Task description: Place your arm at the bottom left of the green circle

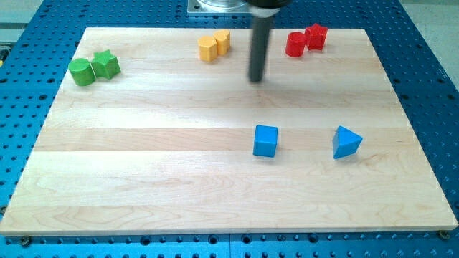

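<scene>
A: Where's the small green wooden circle (pixel 82 72)?
B: View's top left, touching the green star block (pixel 107 64); my tip (pixel 256 79) sits well right.
A: Handling?
B: Probably light, stiff, slides easily; no claw, nothing to clamp; stop just below-left.

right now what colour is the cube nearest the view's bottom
Blue: the cube shows clearly in the camera view.

Bright, even light; sharp focus, faint soft shadows, no glare.
</scene>
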Robot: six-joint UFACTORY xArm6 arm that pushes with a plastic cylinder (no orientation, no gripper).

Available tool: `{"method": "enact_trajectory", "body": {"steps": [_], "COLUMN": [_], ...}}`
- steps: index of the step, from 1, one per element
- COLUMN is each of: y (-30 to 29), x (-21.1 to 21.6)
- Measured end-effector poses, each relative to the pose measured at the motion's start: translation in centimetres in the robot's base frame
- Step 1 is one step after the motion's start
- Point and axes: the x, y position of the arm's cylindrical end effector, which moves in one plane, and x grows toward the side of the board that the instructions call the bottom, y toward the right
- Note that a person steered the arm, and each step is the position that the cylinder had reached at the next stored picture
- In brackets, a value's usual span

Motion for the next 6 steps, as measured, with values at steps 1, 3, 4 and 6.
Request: {"method": "enact_trajectory", "body": {"steps": [1,3,4,6], "y": [-11.4,-28.3,-29.5,-31.4], "x": [3.8,7.7,7.7,7.6]}}
